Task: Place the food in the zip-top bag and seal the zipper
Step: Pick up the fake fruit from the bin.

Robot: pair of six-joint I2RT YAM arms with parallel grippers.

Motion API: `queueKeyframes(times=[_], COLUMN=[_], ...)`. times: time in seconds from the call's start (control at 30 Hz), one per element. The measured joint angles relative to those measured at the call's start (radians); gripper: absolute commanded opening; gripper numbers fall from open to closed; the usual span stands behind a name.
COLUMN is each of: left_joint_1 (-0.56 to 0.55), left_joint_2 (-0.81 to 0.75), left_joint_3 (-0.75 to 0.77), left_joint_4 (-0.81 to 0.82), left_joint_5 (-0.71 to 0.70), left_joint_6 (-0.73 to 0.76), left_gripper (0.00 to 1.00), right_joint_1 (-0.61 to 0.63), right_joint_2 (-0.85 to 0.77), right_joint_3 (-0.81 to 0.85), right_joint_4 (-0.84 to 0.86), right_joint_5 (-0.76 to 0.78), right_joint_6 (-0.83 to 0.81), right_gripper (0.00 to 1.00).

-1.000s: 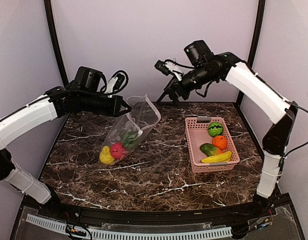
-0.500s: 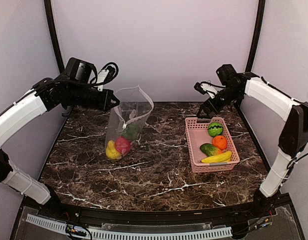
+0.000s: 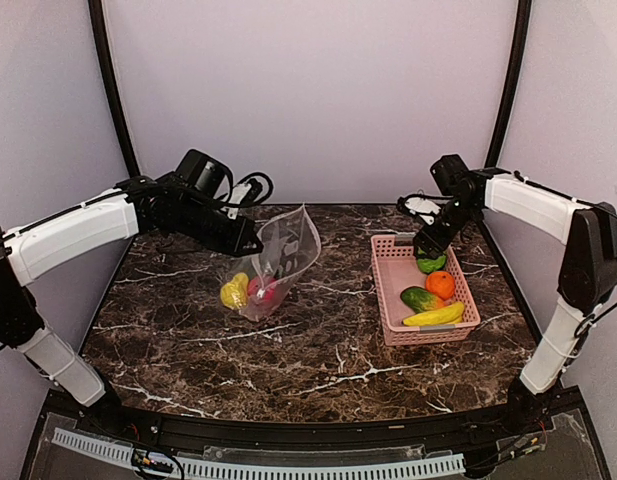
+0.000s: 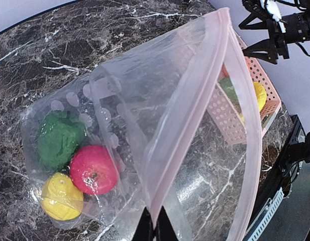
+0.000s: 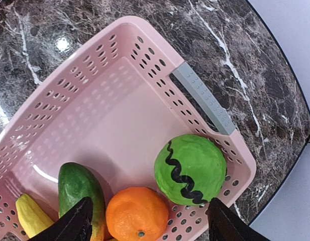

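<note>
Because the left gripper (image 4: 153, 228) is clamped shut on only 1 lip of the zip-top bag (image 4: 119, 125), right at the zipper (image 4: 195, 110), the mouth gapes only as far as the floppy film allows. That is the first weak spot: the free lip could sag across the opening and turn the next piece away. The bag lies tilted on the table (image 3: 318, 350), left of the pink basket (image 3: 393, 300) and well apart from it. In its bottom are 3 pieces: a red apple (image 4: 93, 169), a yellow pepper (image 4: 61, 196) and a green pepper (image 4: 58, 140).

The right gripper (image 5: 149, 221) hangs over the basket with its jaws wide apart and nothing in them. Below it lie 4 pieces: a green ball (image 5: 191, 169) with a black wavy line, an orange (image 5: 137, 213), a cucumber-like piece (image 5: 79, 191) and a banana (image 5: 29, 216). The ball and the orange touch, and both sit between the fingers. A close from here could catch 2 at once or squeeze 1 glossy round out sideways. The ball also rests against the basket's wall near the grey handle (image 5: 202, 103), so a finger coming down on that side may strike the rim and drag the basket along.
</note>
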Motion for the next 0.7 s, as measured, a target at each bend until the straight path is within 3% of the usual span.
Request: queueKeyframes(times=[0.3, 0.7], left_joint_1=[0.000, 0.000], left_joint_2=[-0.027, -0.067], left_joint_3=[0.000, 0.001], left_joint_4=[0.040, 0.078], left_joint_5=[0.029, 0.049], left_joint_6=[0.000, 0.000], left_gripper=[0.01, 0.01], right_joint_1=[-0.040, -0.075], right_joint_2=[0.056, 0.139], right_joint_3=[-0.017, -0.018], right_joint_4=[0.043, 0.075], right_joint_5=[0.108, 0.123], right_joint_6=[-0.018, -0.026], right_gripper=[0.75, 0.75])
